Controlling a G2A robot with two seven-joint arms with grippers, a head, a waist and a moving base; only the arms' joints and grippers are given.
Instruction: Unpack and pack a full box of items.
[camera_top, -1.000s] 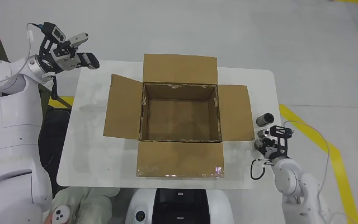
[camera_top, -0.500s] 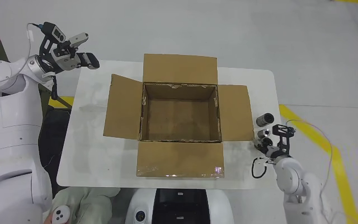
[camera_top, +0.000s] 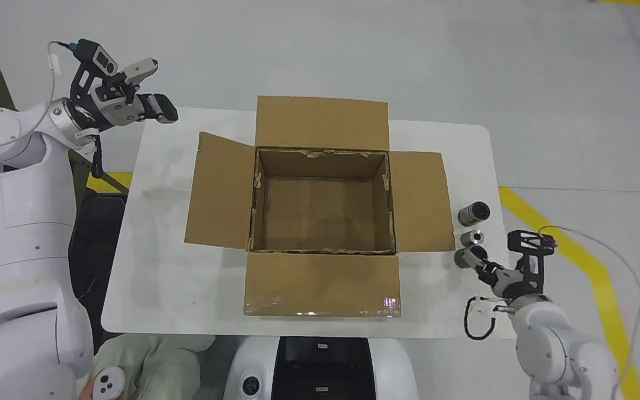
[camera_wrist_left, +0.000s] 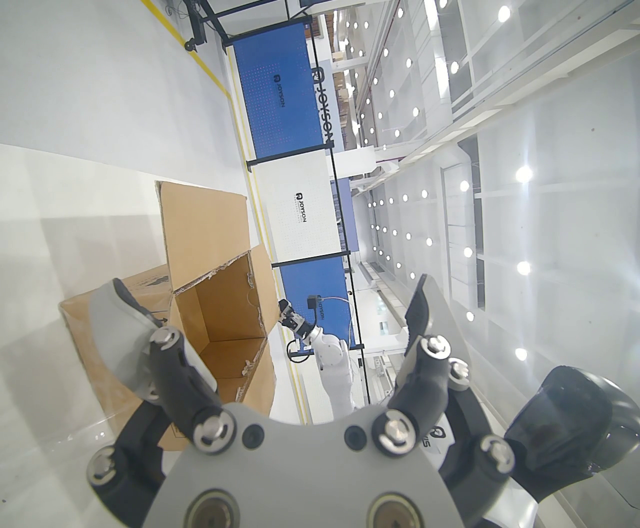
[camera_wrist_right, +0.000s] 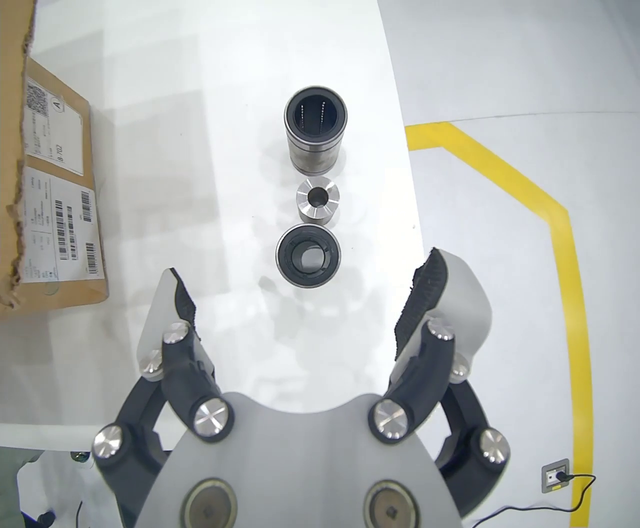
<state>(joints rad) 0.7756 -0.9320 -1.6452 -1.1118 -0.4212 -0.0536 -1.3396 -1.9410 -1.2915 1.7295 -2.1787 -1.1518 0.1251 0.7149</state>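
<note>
The brown cardboard box sits in the middle of the white table with all 4 flaps folded out, and it looks bare inside. 3 metal parts stand in a row by the table's right edge: a tall grey metal tube, a small shiny metal ring and a short black-lined metal ring. I think the unpacking is done and the packing is still to do. The right claw is spread wide beside the short ring, holding nothing. The left claw is spread too, at the far left corner.
</note>
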